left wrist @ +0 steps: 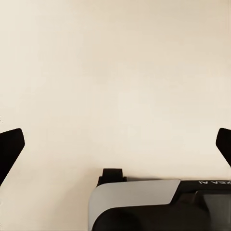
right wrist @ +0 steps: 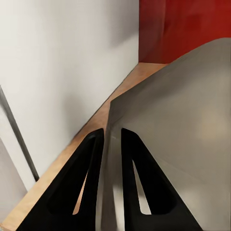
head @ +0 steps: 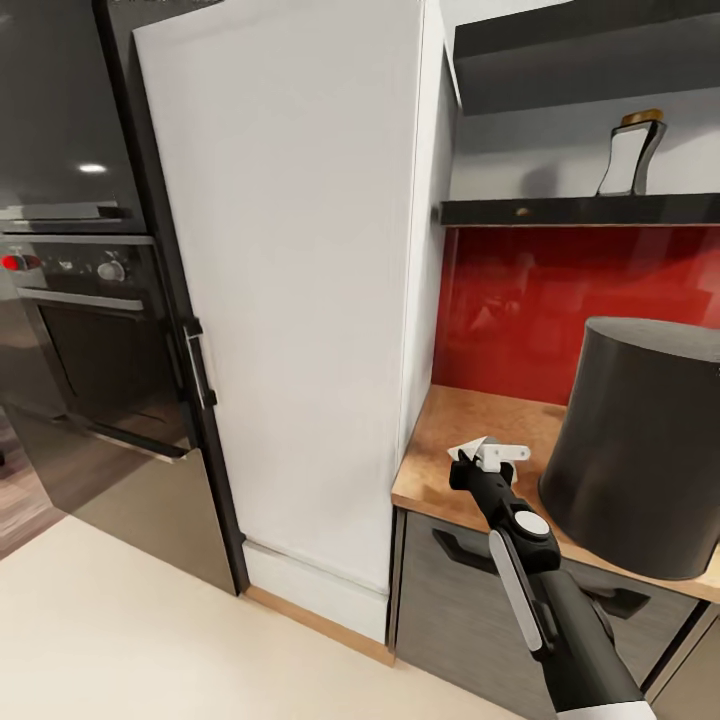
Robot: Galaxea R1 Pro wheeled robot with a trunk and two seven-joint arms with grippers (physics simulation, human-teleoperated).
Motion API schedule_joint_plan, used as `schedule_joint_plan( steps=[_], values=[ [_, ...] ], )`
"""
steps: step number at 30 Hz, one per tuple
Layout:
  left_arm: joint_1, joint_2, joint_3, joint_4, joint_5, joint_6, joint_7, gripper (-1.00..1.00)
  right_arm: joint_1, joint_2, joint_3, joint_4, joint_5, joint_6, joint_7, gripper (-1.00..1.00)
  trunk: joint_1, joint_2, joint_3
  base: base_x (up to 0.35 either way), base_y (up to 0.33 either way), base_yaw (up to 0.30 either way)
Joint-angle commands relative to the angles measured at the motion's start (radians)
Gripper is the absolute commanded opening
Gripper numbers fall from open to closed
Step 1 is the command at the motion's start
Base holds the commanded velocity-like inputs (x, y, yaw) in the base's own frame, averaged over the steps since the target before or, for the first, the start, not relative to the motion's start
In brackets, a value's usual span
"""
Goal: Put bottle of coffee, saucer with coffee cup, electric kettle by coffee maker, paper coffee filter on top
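My right gripper (head: 468,462) hovers over the left end of the kitchen countertop (head: 470,415), shut on the white paper coffee filter (head: 492,450). In the right wrist view the filter (right wrist: 183,120) spreads as a pale folded sheet pinched between the dark fingers (right wrist: 82,183). Just right of the gripper stands a large dark grey cylindrical body (head: 640,450), apparently the coffee maker. The bottle of coffee (head: 630,155), with an amber cap, stands on the black kitchen shelf (head: 580,210). My left gripper (left wrist: 115,144) is open over bare beige floor.
A tall white cabinet (head: 280,280) rises directly left of the counter's end. A dark built-in oven (head: 80,320) sits further left. A red backsplash (head: 540,300) runs behind the counter, with grey drawer fronts (head: 460,600) below and beige floor (head: 120,630) in front.
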Motion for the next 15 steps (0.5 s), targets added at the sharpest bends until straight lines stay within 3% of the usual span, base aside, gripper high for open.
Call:
schedule_joint_plan(
  steps=[1,15],
  values=[
    [0.001,0.0,0.001,-0.001,0.0,-0.001,-0.001,1.0,-0.001,0.0,0.002,-0.001,-0.01,0.004,-0.008,-1.0,-0.004,0.007,0.002,0.0,0.0,0.0],
    [0.001,0.0,0.001,-0.002,0.0,-0.001,-0.001,1.0,0.001,-0.001,0.003,-0.03,-0.01,0.004,-0.007,-1.0,-0.058,0.105,0.046,0.0,0.0,0.0]
  ],
)
